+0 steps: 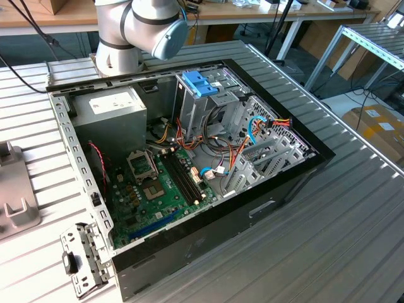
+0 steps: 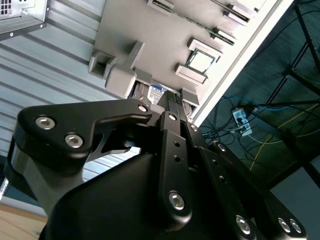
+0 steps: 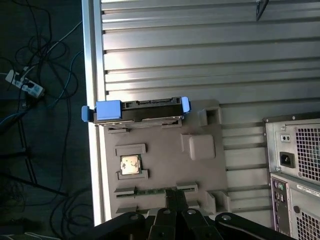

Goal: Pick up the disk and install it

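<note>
1. The disk [image 3: 145, 111] stands on edge in a slot along one side of the grey tray [image 3: 165, 150]. The gripper [image 3: 175, 200] hovers over the tray, apart from the disk, and it is clenched on nothing.
2. We judge a clean pick means centring over the dark body and lifting straight out.
3. The tray also holds a square chip [image 3: 129, 165]. The open computer case [image 1: 252, 208], on the exterior view's right of it, holds a motherboard [image 1: 158, 189], a power supply [image 1: 117, 107] and a light-blue bracket [image 1: 200, 82].

The arm [image 1: 142, 28] bends at the exterior view's top edge — its gripper [image 3: 175, 194] points downward.
</note>
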Robot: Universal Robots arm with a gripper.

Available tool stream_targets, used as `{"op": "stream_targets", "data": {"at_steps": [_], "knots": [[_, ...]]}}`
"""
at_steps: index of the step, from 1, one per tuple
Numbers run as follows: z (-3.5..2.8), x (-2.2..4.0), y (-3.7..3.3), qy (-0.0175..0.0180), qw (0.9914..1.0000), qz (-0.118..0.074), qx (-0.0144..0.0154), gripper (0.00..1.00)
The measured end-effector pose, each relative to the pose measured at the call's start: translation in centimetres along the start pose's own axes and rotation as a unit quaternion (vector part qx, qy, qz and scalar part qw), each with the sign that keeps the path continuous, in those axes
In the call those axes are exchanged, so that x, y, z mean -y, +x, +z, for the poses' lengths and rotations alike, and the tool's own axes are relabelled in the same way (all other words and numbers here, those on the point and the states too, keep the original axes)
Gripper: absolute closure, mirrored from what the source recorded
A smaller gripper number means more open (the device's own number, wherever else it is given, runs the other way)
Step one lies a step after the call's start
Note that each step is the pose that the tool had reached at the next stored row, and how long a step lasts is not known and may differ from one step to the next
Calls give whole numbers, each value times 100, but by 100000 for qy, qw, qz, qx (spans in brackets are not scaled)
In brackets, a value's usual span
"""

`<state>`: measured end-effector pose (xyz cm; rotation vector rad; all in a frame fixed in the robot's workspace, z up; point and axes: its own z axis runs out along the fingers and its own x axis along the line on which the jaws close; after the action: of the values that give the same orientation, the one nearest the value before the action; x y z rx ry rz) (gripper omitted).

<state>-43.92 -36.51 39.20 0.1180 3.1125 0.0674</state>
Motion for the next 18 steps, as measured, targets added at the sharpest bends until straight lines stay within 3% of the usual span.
{"op": "stream_targets", "data": {"at_steps": [18], "knots": [[1, -3, 7, -2, 100000, 2, 1, 89]]}}
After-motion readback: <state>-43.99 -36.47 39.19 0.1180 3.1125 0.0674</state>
